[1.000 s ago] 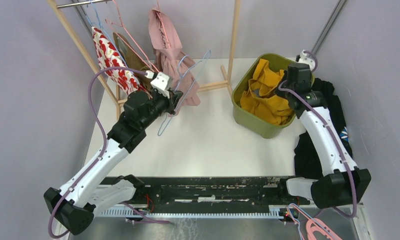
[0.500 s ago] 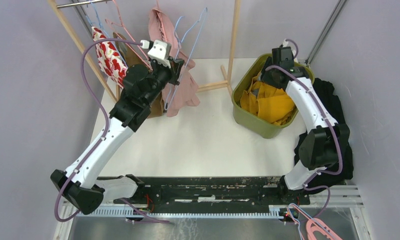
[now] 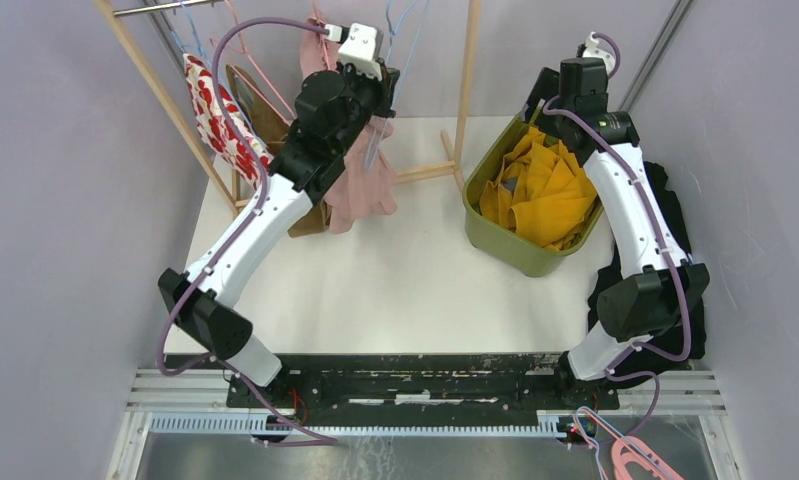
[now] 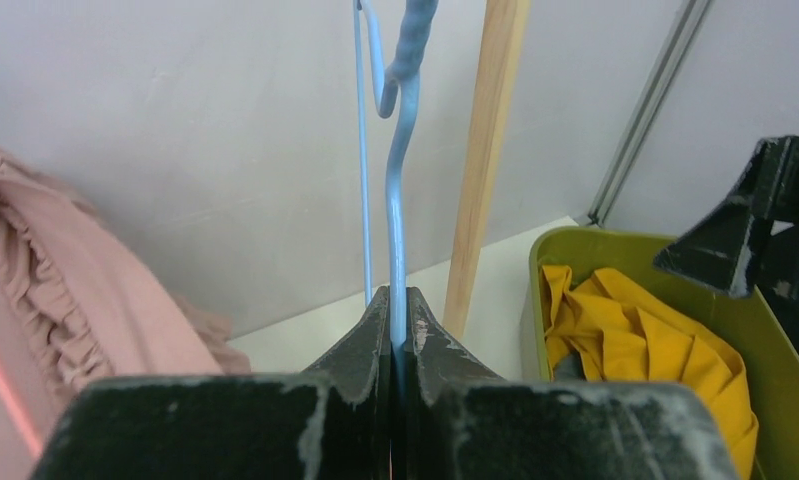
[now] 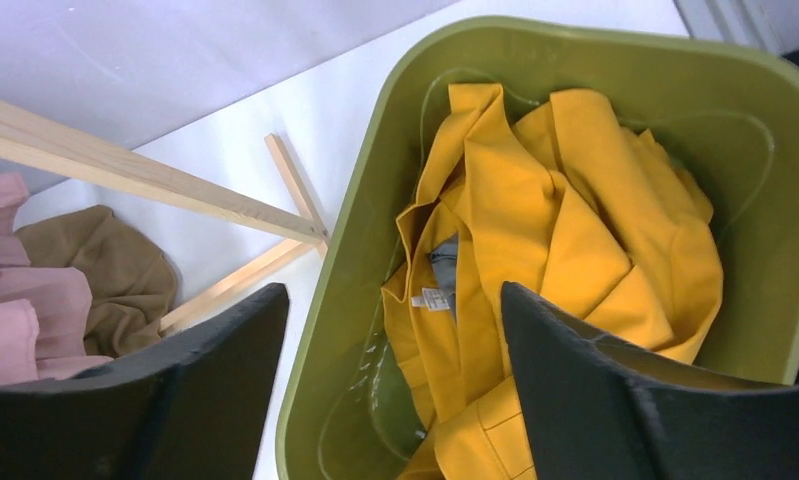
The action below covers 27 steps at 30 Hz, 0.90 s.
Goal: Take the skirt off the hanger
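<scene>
Landmark: green bin (image 3: 520,255).

- Nearest, well to the near side of the bin, past the table edge: a few pink hangers (image 3: 635,460), loose.
- Just right of the bin: a heap of black cloth (image 3: 665,200) against its wall.
- In the bin: yellow skirt (image 5: 565,230), crumpled, lying wholly inside the rim. No hanger shows in it, so the removal itself looks done.
- Above the bin's far end: right gripper (image 5: 393,300), jaws spread wide, nothing between them, apart from the fabric below.
- Left of the bin, just beyond its corner: wooden rack post (image 3: 467,70).
- Left of that post, farther back: left gripper (image 4: 395,310), clamped on the thin wire of a bare blue hanger (image 4: 397,230). The hook end runs out of the frame top.
- Farther left of the bin, on the rack: pink garment (image 3: 360,185), brown garment (image 3: 260,115), red-and-white garment (image 3: 215,115).

Judged step: clear the right arm and put away the empty hanger.

Doing it well:
- Right arm should rise straight up from the bin, so no fold catches a finger and drags the skirt over the rim.
- Left arm should keep the wire pinched firmly, as thin wire twists easily.
- It should carry the hanger between the post and the pink garment, brushing neither.
</scene>
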Tool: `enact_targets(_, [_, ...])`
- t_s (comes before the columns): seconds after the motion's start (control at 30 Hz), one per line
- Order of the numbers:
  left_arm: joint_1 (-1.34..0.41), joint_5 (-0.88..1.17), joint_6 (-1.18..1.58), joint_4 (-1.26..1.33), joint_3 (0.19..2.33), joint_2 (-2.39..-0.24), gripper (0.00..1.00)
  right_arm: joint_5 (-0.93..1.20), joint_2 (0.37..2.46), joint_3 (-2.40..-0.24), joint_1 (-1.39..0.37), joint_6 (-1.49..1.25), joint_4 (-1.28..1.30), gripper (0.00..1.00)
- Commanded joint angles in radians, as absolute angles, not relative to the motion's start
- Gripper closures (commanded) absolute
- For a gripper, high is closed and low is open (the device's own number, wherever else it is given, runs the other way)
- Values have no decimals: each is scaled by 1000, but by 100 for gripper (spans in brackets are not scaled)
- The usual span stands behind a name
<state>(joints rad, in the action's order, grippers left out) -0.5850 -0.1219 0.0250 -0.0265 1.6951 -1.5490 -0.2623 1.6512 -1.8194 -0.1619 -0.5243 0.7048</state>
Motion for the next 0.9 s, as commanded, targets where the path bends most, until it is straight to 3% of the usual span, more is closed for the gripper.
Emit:
enact_targets(0.0, [-591, -179, 42, 60, 1847, -1623, 97, -276, 1650, -1893, -173, -504, 677, 13])
enact_targets(0.33, [-576, -255, 154, -8, 2085, -1837, 97, -249, 1620, -1884, -186, -507, 673, 12])
enact_targets(0.37, [-574, -253, 162, -9, 2088, -1844, 97, -255, 1612, -1880, -190, -504, 673, 2])
enact_targets(0.4, [-573, -254, 167, -6, 2084, -1846, 97, -264, 1603, -1872, -196, -499, 671, 0])
enact_targets(0.63, [-564, -265, 194, 29, 1968, -1818, 97, -275, 1558, -1792, -217, -480, 650, 0])
enact_targets(0.87, [-546, -275, 209, 35, 2031, -1865, 97, -288, 1547, -1775, -237, -470, 651, 0])
